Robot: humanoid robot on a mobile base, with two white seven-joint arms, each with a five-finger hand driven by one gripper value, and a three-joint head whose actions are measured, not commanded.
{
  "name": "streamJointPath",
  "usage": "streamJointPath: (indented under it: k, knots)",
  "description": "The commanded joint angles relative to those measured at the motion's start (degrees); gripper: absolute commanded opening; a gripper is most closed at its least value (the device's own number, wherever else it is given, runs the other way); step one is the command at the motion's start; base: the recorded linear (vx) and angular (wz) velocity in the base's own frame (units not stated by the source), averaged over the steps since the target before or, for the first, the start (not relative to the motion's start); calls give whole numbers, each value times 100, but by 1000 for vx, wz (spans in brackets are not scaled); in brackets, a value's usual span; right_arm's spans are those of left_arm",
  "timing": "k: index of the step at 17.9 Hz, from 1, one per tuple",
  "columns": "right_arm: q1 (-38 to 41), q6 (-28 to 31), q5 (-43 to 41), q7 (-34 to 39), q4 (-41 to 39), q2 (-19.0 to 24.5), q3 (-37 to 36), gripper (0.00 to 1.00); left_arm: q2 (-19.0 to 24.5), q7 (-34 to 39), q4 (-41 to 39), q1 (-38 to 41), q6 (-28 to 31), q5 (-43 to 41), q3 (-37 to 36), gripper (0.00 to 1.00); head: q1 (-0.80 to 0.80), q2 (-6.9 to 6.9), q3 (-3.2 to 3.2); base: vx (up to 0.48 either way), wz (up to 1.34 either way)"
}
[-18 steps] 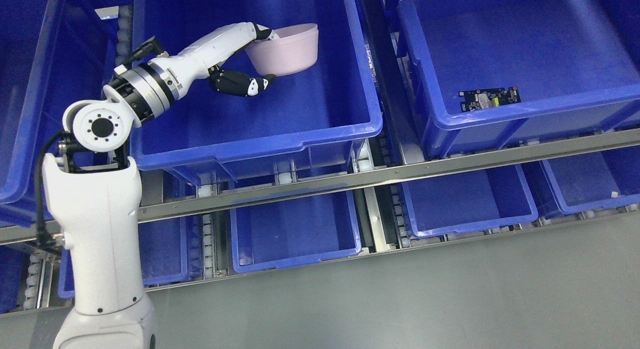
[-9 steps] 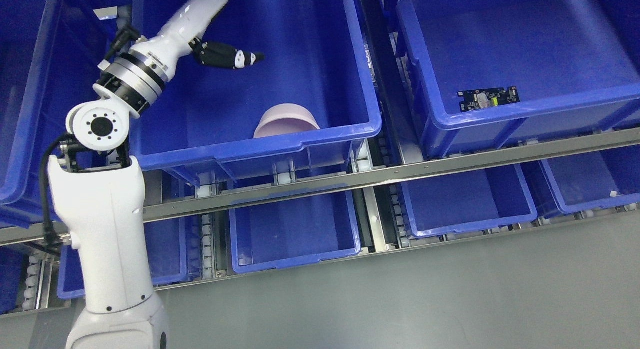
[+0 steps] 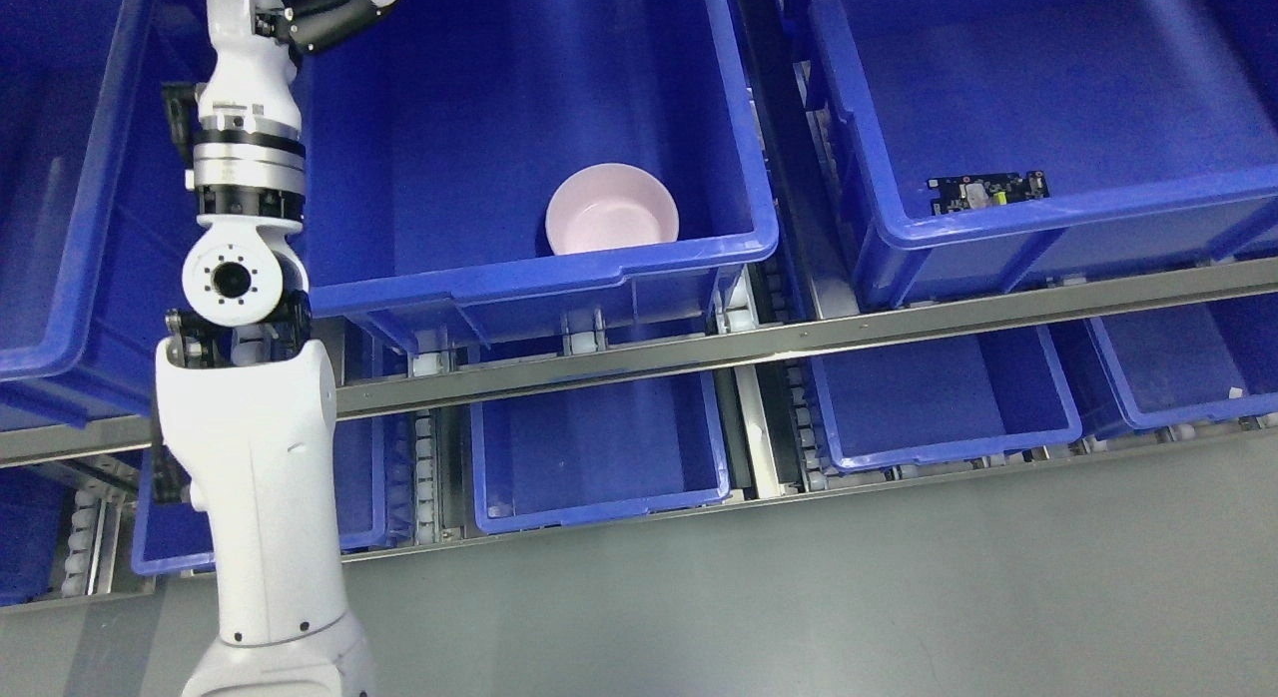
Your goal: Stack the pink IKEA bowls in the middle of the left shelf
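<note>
One pink bowl sits upright, opening up, inside the big blue bin on the middle shelf level, close against the bin's front wall. My left arm rises from the lower left along the bin's left wall. Its hand is at the top edge of the picture, mostly cut off, well above and left of the bowl and apart from it. No other pink bowl shows. The right arm is out of view.
A second blue bin to the right holds a small circuit board. A metal shelf rail runs across below the bins. Smaller blue bins sit on the lower level. Grey floor lies in front.
The bowl left my left hand, dropped to the bin floor near the front wall and now rests upright. My arm swung up and left. The camera shifted slightly.
</note>
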Motion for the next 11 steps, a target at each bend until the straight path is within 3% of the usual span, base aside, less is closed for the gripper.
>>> streamJointPath:
  k: [1,11]
  knots:
    - [2,3,0,2,0,-100,0,100,-173,217,-626,1105,-6,559,-250,100,0,0,0,-70,131]
    - [2,3,0,2,0,-100,0,100,-173,208,-733,1397,-15,567,-241,100,0,0,0,-179,40]
